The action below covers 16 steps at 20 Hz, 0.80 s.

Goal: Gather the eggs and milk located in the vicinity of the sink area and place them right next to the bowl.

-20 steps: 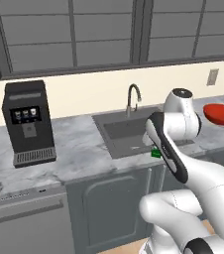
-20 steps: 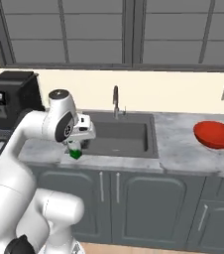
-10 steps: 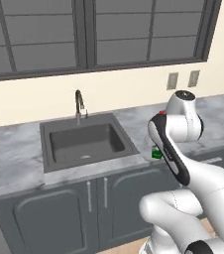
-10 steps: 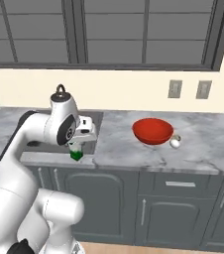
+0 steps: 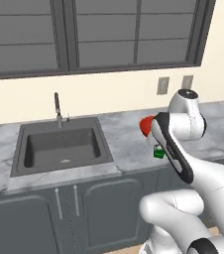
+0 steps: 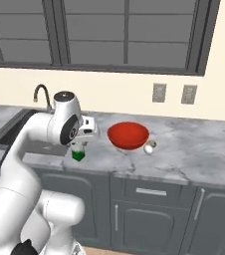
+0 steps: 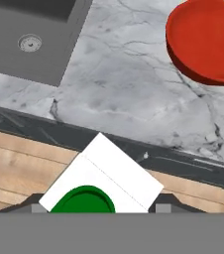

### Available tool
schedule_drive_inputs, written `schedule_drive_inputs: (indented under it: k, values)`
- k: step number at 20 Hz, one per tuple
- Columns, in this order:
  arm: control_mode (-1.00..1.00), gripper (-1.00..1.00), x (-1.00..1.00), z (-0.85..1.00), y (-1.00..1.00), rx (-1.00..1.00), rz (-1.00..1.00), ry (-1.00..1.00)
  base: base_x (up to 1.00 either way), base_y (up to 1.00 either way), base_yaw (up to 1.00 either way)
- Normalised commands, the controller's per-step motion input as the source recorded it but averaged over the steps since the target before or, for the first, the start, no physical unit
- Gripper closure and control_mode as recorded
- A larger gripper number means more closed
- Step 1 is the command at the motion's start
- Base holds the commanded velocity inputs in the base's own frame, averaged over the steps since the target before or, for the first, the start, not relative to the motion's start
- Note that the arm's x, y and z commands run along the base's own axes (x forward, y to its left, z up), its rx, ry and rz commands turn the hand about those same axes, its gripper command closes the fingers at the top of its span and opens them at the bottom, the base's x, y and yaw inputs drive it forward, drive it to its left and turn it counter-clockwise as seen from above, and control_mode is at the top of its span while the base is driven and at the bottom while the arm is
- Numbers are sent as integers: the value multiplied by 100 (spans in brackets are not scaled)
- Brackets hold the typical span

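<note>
Right, milk carton [image 6: 77,151] is clamped in the claw [image 6: 79,145], carried above the front edge of the tabletop [image 6: 184,149], between the sink [image 5: 62,146] and the red bowl [image 6: 128,135]. Two eggs [image 6: 149,148] already sit touching or just beside the bowl's rim, at its 4 o'clock in the right base view.

Judgement on the carry-and-place step:
- Move the carton inward over the marble before lowering. In the hand view it hangs over the tabletop's front lip, with wood floor [image 7: 15,163] beneath part of it.
- Target the bare marble at the bowl's 8–9 o'clock in the right base view. That side is free and avoids the eggs.
- Keep the carton upright on descent and release only once the base is flat on the surface. Tall, narrow body, so probably easy to tip.
- Stop short of the bowl wall. Nudging the bowl may roll the eggs.

Carton look: small, pale upper part, bright green lower part in both base views. Hand view shows a white faceted top with a round green cap [image 7: 83,200], seen from above. Claw tips themselves are visible on both sides of the carton, so the grip can be seen directly.
</note>
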Motion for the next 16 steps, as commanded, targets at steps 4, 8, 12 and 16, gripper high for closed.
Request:
schedule_drive_inputs:
  k: [4,8,12,16]
  values:
    - [100,100,0,0,0,0,0,0,83,-5,-3]
    - [100,100,0,0,0,0,0,0,100,0,-9]
    - [100,100,0,0,0,0,0,0,33,-8,0]
    - [100,100,0,0,0,0,0,0,0,0,0]
